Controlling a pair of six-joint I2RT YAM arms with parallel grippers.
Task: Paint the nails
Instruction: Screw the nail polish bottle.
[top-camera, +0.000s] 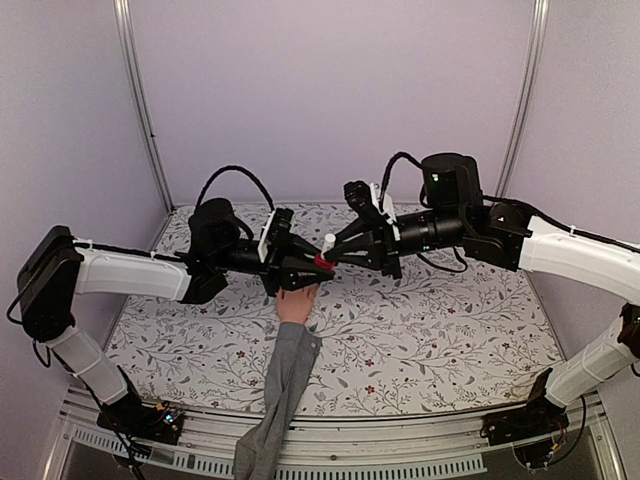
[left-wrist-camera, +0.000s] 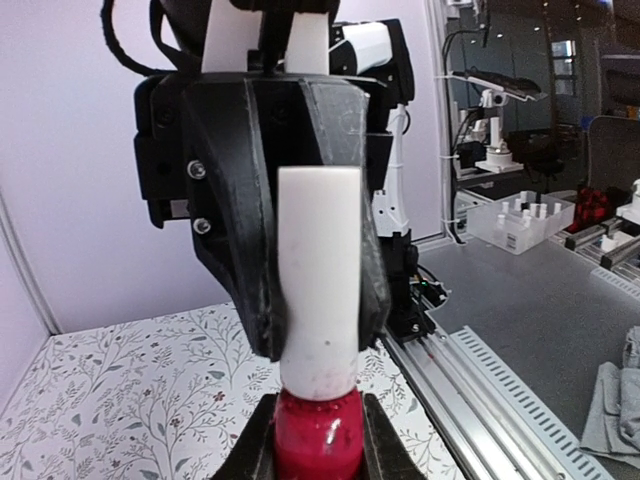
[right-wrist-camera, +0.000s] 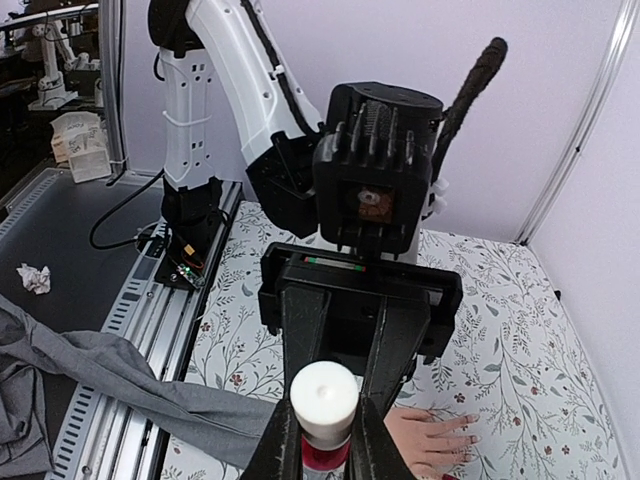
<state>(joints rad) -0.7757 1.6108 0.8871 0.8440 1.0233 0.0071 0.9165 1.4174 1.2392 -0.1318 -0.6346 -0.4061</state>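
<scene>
The peach mannequin hand (top-camera: 296, 303) lies on the floral table with its grey sleeve (top-camera: 285, 380) trailing toward the near edge. Its nails (right-wrist-camera: 472, 437) show at the bottom right of the right wrist view. Above the hand, my left gripper (top-camera: 318, 264) (left-wrist-camera: 318, 450) is shut on a small red polish bottle (left-wrist-camera: 318, 435). The bottle's white cap (left-wrist-camera: 318, 290) (right-wrist-camera: 323, 398) sits between the closed fingers of my right gripper (top-camera: 335, 250) (right-wrist-camera: 325, 410), which meets the left one head-on. The brush is hidden.
The floral table cover (top-camera: 430, 330) is bounded by lilac walls and two metal posts (top-camera: 140, 110). An aluminium rail (top-camera: 400, 465) runs along the near edge. Off the table lie a crumpled paper (right-wrist-camera: 34, 278) and a grey cloth (left-wrist-camera: 615, 410).
</scene>
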